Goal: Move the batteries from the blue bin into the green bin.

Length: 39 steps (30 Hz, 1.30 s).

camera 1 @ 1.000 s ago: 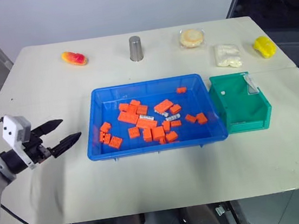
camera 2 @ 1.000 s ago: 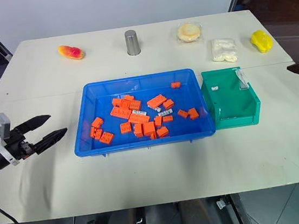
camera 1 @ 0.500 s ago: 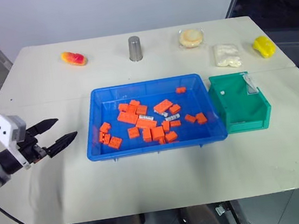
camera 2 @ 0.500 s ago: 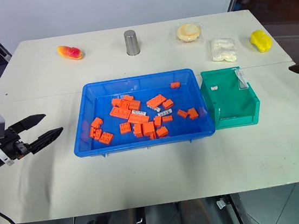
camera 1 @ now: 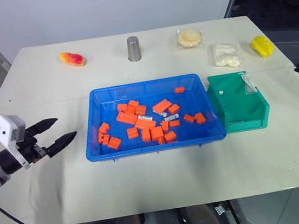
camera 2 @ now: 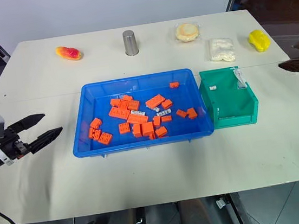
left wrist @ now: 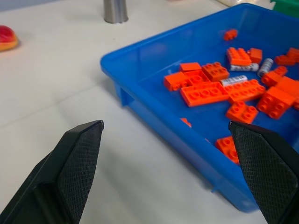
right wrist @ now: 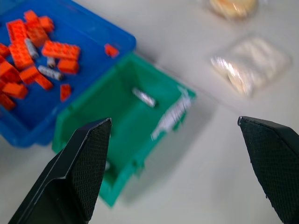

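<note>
- Currently, head views: the blue bin [camera 1: 110, 149] sits mid-worktop [camera 1: 146, 178] with the green bin [camera 1: 259, 115] just beside its right end. Orange blocks [camera 1: 129, 117] lie scattered in the blue bin, and at least three batteries [camera 1: 145, 117] lie among them near its centre.
- Progress, as a judgement: one small pale item [camera 1: 221, 93] lies on the green bin floor; whether it is a battery cannot be told from here. Most transfers are left to do.
- Left end effector [camera 1: 59, 131] hovers over the worktop, well apart from the blue bin's left wall, fingers apart, holding nothing.
- Change from the earlier frames: the left end effector has drawn back from the blue bin, away toward the worktop's left edge; a dark fingertip of the right end effector [camera 2: 296, 65] has come further in from the right edge.
- Left wrist view: both fingers [left wrist: 79, 163] stand wide apart, aimed at the blue bin's near corner; three batteries show between blocks.
- Right wrist view: the right end effector [right wrist: 187, 163] is spread wide and empty to the right of the green bin, where one silver cylinder [right wrist: 144, 98] rests, probably a delivered battery. Three batteries show in the blue bin.
</note>
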### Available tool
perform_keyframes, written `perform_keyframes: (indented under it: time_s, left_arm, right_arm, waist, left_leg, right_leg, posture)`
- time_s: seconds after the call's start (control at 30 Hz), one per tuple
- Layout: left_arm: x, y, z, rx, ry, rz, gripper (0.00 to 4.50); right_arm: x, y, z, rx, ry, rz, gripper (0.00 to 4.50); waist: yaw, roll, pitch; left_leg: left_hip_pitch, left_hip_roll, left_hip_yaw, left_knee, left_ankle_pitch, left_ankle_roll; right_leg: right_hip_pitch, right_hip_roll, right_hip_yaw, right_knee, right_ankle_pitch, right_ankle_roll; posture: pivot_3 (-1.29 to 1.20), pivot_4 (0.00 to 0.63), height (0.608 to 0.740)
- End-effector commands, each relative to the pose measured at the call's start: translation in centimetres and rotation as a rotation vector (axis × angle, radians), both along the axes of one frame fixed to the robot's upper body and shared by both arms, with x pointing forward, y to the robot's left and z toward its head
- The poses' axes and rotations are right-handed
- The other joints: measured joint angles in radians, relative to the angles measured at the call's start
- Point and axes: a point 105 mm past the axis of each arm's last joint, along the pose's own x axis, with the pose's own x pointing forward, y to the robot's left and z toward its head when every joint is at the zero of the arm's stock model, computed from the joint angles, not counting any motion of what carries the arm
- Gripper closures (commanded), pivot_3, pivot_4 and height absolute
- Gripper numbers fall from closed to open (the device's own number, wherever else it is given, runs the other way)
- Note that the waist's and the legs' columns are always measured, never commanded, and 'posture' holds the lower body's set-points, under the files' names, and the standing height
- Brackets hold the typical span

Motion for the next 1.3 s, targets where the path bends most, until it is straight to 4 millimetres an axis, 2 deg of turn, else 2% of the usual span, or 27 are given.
perform_keyframes:
  time_s: [0.03, 0.2, 0.4, 0.53, 0.6, 0.77, 0.9, 1.03, 1.13, 1.3]
  left_arm:
    - [-0.3, 0.2, 2.1, 0.0, -0.082, 0.015, 0.0]
    - [-1.1, -0.2, 2.4, 0.008, -0.075, -0.002, 0.0]
    - [-1.8, -0.8, 3.0, 0.015, -0.072, -0.018, 0.0]
    - [-2.0, -1.2, 3.3, 0.013, -0.092, -0.01, 0.0]
    - [-2.2, -1.4, 3.4, 0.008, -0.099, -0.003, 0.0]
    - [-3.1, -1.9, 3.3, -0.007, -0.112, 0.027, 0.0]
    - [-3.9, -1.9, 3.1, -0.015, -0.114, 0.061, 0.0]
    - [-4.2, -2.0, 3.0, -0.02, -0.115, 0.078, 0.0]
    - [-4.2, -2.0, 3.0, -0.022, -0.119, 0.09, 0.0]
    - [-4.2, -2.2, 2.9, -0.023, -0.121, 0.099, 0.0]
  right_arm:
    - [0.7, 4.2, 2.1, 0.038, -0.102, 0.114, 0.05]
    - [2.3, 10.2, 0.6, 0.07, -0.131, 0.235, 0.05]
    - [5.3, 19.4, -1.7, 0.172, -0.171, 0.32, 0.05]
    - [6.0, 24.6, -4.4, 0.147, -0.171, 0.385, 0.05]
    - [6.0, 26.2, -5.8, 0.117, -0.163, 0.414, 0.05]
    - [6.0, 28.7, -10.2, -0.028, -0.131, 0.503, 0.05]
    - [5.6, 29.5, -12.7, -0.082, -0.081, 0.56, 0.05]
    - [6.0, 29.9, -15.0, -0.136, -0.035, 0.568, 0.05]
    - [7.1, 30.1, -15.5, -0.155, -0.026, 0.533, 0.05]
    - [8.3, 30.0, -14.8, -0.097, 0.006, 0.473, 0.05]
  waist:
    - [0.001, 0.0, 0.0]
    - [0.008, 0.0, 0.0]
    - [0.005, -0.002, -0.001]
    - [0.008, -0.002, -0.001]
    - [0.009, -0.002, -0.001]
    - [0.007, -0.002, -0.001]
    - [0.005, -0.003, -0.001]
    - [0.005, -0.003, -0.001]
    - [0.005, -0.003, -0.001]
    - [0.006, -0.003, -0.001]
  left_leg:
    - [0.0, 0.0, -0.001, 0.0, 0.0, 0.0]
    - [-0.001, 0.0, -0.001, 0.0, 0.0, 0.0]
    - [-0.002, 0.0, -0.002, 0.0, 0.0, 0.0]
    - [-0.003, 0.0, -0.003, 0.0, 0.0, 0.0]
    - [-0.003, 0.0, -0.005, 0.0, 0.0, 0.0]
    - [-0.004, -0.001, -0.005, 0.0, 0.0, 0.0]
    - [-0.004, -0.001, -0.006, 0.0, 0.0, 0.0]
    - [-0.003, 0.0, -0.006, 0.0, 0.0, 0.0]
    - [-0.003, -0.001, -0.006, 0.0, 0.0, 0.0]
    - [-0.002, -0.001, -0.006, 0.0, 0.0, 0.0]
  right_leg:
    - [0.0, 0.0, 0.0, 0.0, 0.001, 0.001]
    - [-0.001, 0.0, 0.0, 0.0, 0.001, 0.002]
    - [-0.001, 0.0, -0.001, 0.001, 0.001, 0.002]
    - [-0.002, 0.0, -0.001, 0.002, 0.001, 0.002]
    - [-0.001, 0.0, -0.003, 0.002, 0.001, 0.002]
    - [-0.001, -0.001, -0.003, 0.001, 0.001, 0.002]
    - [-0.001, -0.001, -0.004, 0.001, 0.001, 0.002]
    - [-0.001, 0.0, -0.004, 0.001, 0.001, 0.002]
    - [0.0, 0.0, -0.004, 0.001, 0.001, 0.001]
    - [0.0, 0.0, -0.004, 0.001, 0.001, 0.001]
  posture:
    - [0.0, 0.15, 0.74]
    - [0.0, 0.15, 0.74]
    - [0.0, 0.15, 0.74]
    - [0.0, 0.15, 0.74]
    - [0.0, 0.15, 0.74]
    - [0.0, 0.15, 0.74]
    - [0.0, 0.15, 0.74]
    - [0.0, 0.15, 0.74]
    - [0.0, 0.15, 0.74]
    - [0.0, 0.15, 0.74]
